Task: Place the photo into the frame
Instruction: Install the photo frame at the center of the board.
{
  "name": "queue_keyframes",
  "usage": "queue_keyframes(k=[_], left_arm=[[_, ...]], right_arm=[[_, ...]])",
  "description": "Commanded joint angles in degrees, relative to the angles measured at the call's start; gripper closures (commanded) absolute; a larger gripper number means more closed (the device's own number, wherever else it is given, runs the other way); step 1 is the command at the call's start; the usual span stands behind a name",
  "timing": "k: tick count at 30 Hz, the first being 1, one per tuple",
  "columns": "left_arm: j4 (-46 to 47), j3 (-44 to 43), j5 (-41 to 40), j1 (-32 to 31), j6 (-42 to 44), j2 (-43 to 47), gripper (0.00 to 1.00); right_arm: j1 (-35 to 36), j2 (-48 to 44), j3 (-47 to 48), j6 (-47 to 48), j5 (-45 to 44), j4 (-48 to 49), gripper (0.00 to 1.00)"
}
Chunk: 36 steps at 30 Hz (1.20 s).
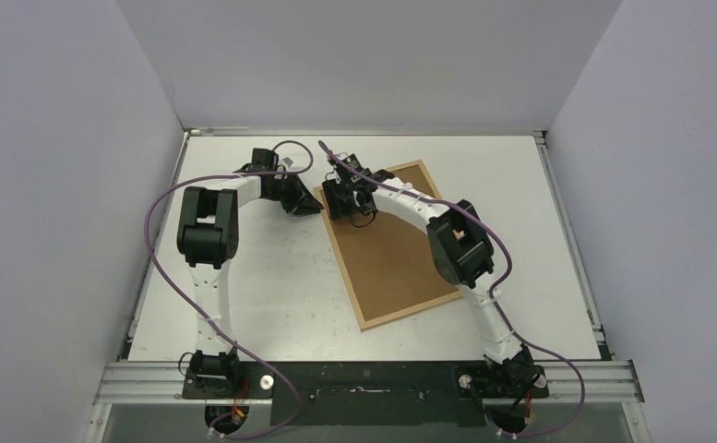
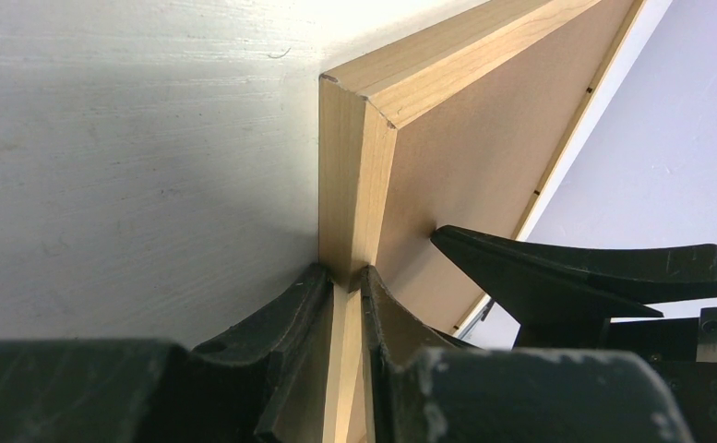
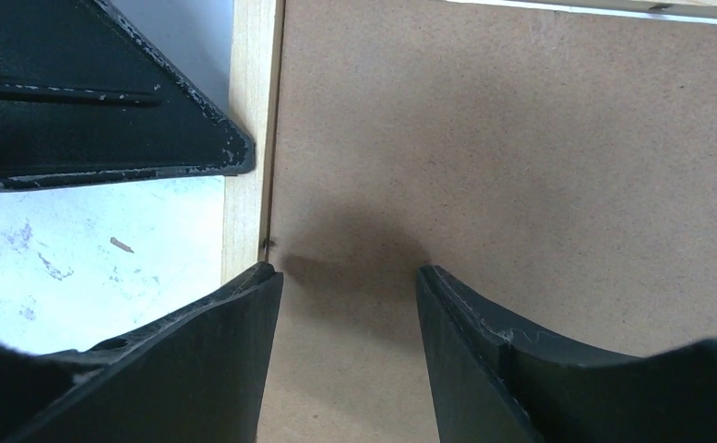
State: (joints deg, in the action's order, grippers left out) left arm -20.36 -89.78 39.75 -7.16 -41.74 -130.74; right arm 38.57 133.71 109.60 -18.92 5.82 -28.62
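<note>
Grip check, from the fingers out. The left gripper [image 2: 343, 277] is clamped narrow on the frame [image 2: 354, 166], on its light wood strip right beside a mitred corner. One finger sits on the bench [image 2: 105, 185] side of the strip, the other on the side of the brown backing panel [image 2: 465, 166]. The right gripper [image 3: 347, 277] is held with jaws apart and nothing between them, tips down at the backing panel just inside that same strip, close beside the left gripper. Past both, the panel is seen filling the frame. The photo isn't seen in any view, so whether it's tucked under the panel can't be told.

What could go wrong, as a guess: only a thin strip is pinched, so the frame could be twisted or slipped loose if the panel gets pushed off-centre. The grippers are crowded together, so fingers could get knocked. If the photo is under there, it could be creased by a dragged panel.

No brand, label or writing can be read anywhere.
</note>
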Motion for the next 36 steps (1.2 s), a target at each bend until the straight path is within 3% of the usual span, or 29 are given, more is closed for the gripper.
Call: queue_keyframes(k=[1, 17, 36], left_arm=[[-6.82, 3.56, -9.47, -1.88, 3.2, -6.27, 0.86], [-6.97, 3.73, -9.34, -1.88, 3.57, -6.64, 0.86], [-7.24, 3.78, -8.8, -1.94, 4.27, -6.93, 0.86]], right_arm=[[-0.42, 2.33, 0.96, -1.49, -1.62, -2.79, 0.43], [0.82, 4.85, 3.07, -1.86, -7.24, -5.88, 0.39], [1.56, 9.54, 7.65, -3.37, -12.5, -12.99, 0.46]])
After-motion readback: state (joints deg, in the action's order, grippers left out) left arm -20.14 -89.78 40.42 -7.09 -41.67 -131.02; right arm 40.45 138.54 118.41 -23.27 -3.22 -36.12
